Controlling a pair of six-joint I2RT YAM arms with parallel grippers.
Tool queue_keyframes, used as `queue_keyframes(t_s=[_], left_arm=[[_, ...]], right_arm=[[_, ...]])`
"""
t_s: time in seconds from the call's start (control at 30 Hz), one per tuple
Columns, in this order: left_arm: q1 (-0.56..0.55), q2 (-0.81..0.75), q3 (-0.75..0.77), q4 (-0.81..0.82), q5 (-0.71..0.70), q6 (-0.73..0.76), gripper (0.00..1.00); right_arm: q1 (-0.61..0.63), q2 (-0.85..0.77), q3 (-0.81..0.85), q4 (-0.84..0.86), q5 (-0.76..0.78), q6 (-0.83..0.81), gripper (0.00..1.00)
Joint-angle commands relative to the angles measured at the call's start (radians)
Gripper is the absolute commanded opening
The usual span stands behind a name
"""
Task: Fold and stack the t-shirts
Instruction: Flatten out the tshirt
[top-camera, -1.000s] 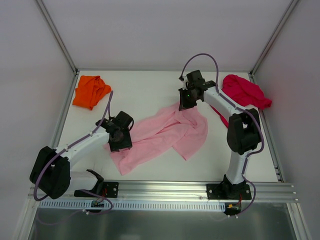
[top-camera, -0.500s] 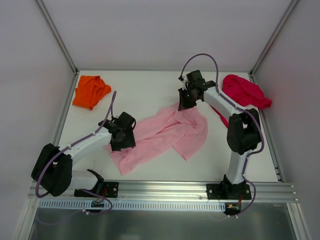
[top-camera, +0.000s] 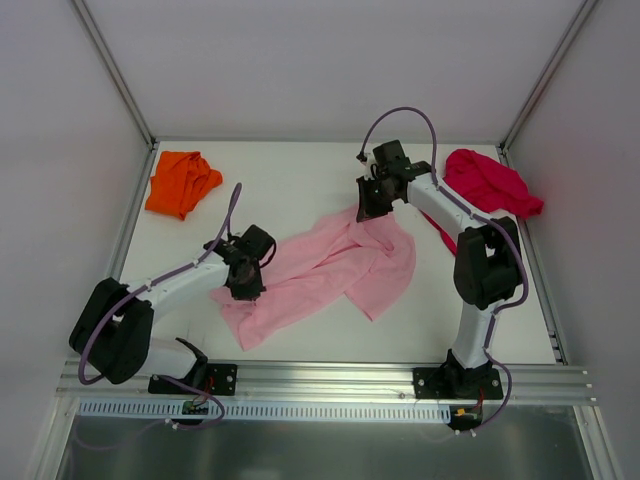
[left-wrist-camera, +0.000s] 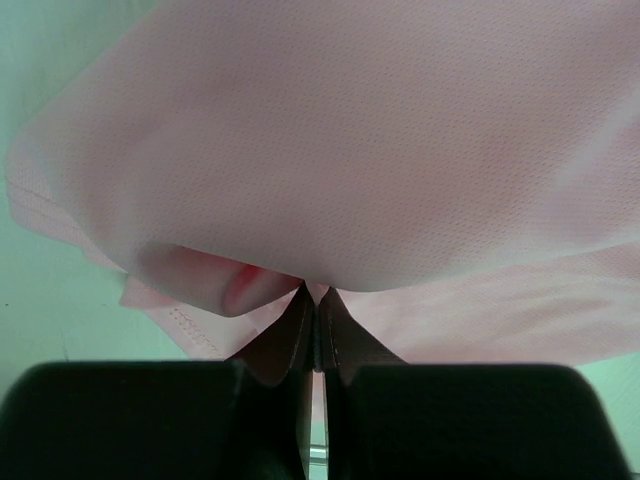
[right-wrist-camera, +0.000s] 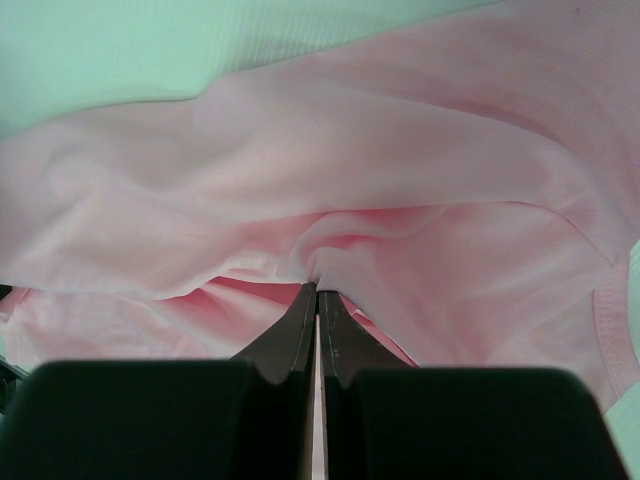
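Observation:
The light pink t-shirt (top-camera: 335, 265) lies crumpled across the middle of the table. My left gripper (top-camera: 246, 287) sits at its left edge, shut on a pinch of the pink cloth (left-wrist-camera: 330, 180); its fingertips (left-wrist-camera: 300, 318) meet under a fold. At the shirt's far end my right gripper (top-camera: 372, 208) is shut on a bunched ridge of the same pink cloth (right-wrist-camera: 330, 200). The bright orange t-shirt (top-camera: 181, 182) is heaped at the back left. The crimson red t-shirt (top-camera: 487, 183) is heaped at the back right, beside the right arm.
White walls with metal frame posts close the table (top-camera: 300, 180) on the left, back and right. An aluminium rail (top-camera: 330, 378) carrying both arm bases runs along the near edge. A purple cable (top-camera: 400, 118) loops above the right wrist.
My left gripper slid a little right onto the pink shirt's edge and closed on the cloth. The right gripper has stayed shut on the shirt's far end.

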Motion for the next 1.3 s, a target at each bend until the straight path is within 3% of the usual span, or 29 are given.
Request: queue_keyframes(t_s=[0.0,0.17,0.2,0.23,0.33,0.37,0.47,0.73,0.87,1.27], left_arm=[[-0.011,-0.053,0.031,-0.025,-0.046,-0.004,0.0],[-0.014,-0.121,0.115,-0.1,-0.114,-0.01,0.0],[-0.013,-0.139,0.127,-0.114,-0.125,-0.01,0.0],[-0.013,-0.147,0.152,-0.135,-0.147,-0.01,0.0],[-0.013,-0.17,0.19,-0.172,-0.184,-0.016,0.0],[-0.013,-0.174,0.198,-0.18,-0.191,-0.022,0.0],[-0.013,-0.2,0.212,-0.195,-0.203,-0.035,0.0],[-0.013,-0.222,0.25,-0.237,-0.254,-0.042,0.0],[-0.014,-0.234,0.261,-0.243,-0.255,-0.047,0.0],[-0.013,-0.277,0.284,-0.272,-0.261,-0.047,0.0]], right_arm=[[-0.008,-0.054,0.012,-0.006,0.003,-0.012,0.01],[-0.008,-0.038,0.015,-0.02,0.017,-0.018,0.02],[-0.008,-0.035,0.017,-0.028,0.035,-0.023,0.1],[-0.008,-0.035,0.014,-0.028,0.052,-0.024,0.41],[-0.008,-0.076,-0.034,0.003,0.17,-0.035,0.6],[-0.006,-0.096,-0.048,0.006,0.22,-0.038,0.62],[-0.009,-0.099,-0.043,-0.005,0.241,-0.05,0.58],[-0.009,-0.136,-0.094,-0.045,0.261,-0.049,0.64],[-0.009,-0.156,-0.151,-0.046,0.366,-0.049,0.63],[-0.011,-0.056,-0.106,-0.068,0.385,-0.033,0.59]])
